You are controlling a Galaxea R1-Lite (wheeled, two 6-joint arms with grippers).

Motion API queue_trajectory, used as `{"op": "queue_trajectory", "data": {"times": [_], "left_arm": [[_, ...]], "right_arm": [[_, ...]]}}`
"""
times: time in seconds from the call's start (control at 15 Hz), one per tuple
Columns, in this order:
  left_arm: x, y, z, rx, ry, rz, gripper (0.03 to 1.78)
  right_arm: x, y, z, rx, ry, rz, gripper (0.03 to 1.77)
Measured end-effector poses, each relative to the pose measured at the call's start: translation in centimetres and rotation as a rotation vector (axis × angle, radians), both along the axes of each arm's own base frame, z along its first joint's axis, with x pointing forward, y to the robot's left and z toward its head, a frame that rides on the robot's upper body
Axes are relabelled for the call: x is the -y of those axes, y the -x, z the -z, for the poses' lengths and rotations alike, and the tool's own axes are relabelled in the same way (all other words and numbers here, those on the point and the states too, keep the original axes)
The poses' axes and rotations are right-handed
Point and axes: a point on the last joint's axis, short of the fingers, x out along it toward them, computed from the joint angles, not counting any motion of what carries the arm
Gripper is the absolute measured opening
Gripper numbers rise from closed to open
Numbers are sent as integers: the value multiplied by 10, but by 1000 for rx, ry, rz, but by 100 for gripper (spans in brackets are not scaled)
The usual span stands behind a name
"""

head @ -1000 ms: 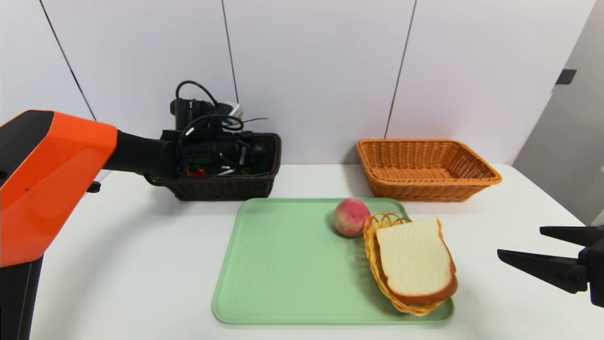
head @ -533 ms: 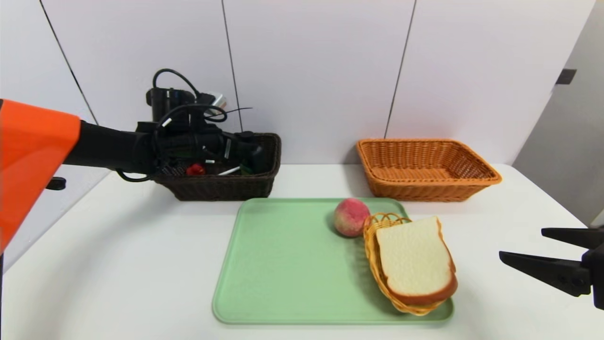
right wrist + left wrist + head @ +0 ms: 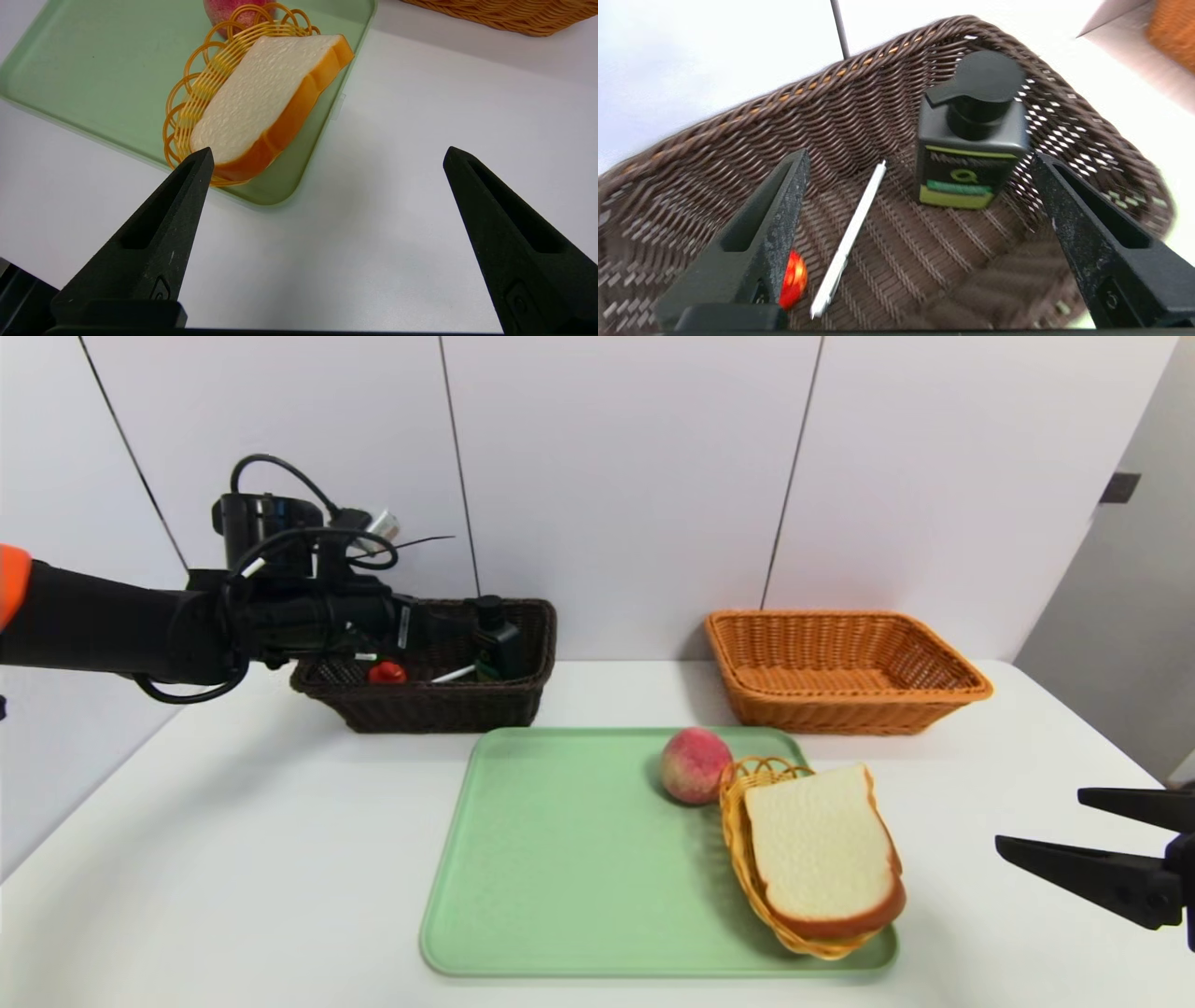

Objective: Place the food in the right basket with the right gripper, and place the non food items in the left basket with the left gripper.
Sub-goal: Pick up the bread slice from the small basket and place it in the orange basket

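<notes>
Green tray (image 3: 579,859), head view: lies on the white table (image 3: 261,859). Peach (image 3: 695,765) sits on it, just beside a small yellow wicker dish (image 3: 738,831) that also stands on the tray. Bread slice (image 3: 826,845), white with tan crust, rests tilted in that dish. Behind the tray on the robot's right: orange-tan basket (image 3: 850,714), nothing visible inside. Behind the tray on the robot's left: dark brown basket (image 3: 439,709), holding a black bottle (image 3: 499,649), a white stick (image 3: 455,674) and a red item (image 3: 386,673). Left gripper (image 3: 920,161) is at the dark brown basket; its wrist hides part of the rim. Right gripper (image 3: 1036,821) is over the table, to the right of the tray, fingers spread.

Left wrist view: left gripper's fingers released, wide apart, holding nothing. Between them, the bottle stands upright in the dark brown basket, dark cap on top, green and yellow-green bands on its front. White stick lies on the woven floor. Red item is partly hidden behind one finger; identity cannot be told.

Right wrist view: right gripper's fingers released, wide apart, bare table between them. Bread slice leans in the yellow dish near one fingertip; contact cannot be judged. Peach is partly visible beyond the dish. A lower part of the orange-tan basket shows farther off.
</notes>
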Motion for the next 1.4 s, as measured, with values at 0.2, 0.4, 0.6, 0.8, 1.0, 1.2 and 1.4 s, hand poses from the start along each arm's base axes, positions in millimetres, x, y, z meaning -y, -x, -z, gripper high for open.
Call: {"op": "queue_trajectory", "data": {"times": [0.2, 0.4, 0.6, 0.8, 1.0, 1.2, 1.4], "left_arm": [[-2, 22, -16, 26, 4, 6, 167], [5, 50, -37, 58, 11, 33, 168], [25, 89, -51, 17, 13, 109, 169], [45, 130, -58, -79, 46, 189, 169], [55, 163, -58, -171, 81, 244, 169], [60, 185, -54, -207, 104, 287, 169], [67, 199, -45, -239, 92, 338, 169]], "right_arm": [[1, 3, -1, 10, -3, 0, 170], [1, 5, -2, 18, -5, 1, 170], [1, 5, -1, 17, -4, 8, 170], [1, 5, -1, 6, -21, 22, 170], [1, 5, -1, -1, -38, 36, 170], [2, 3, -3, -18, -82, 71, 170], [2, -6, -3, -66, -145, 132, 170]]}}
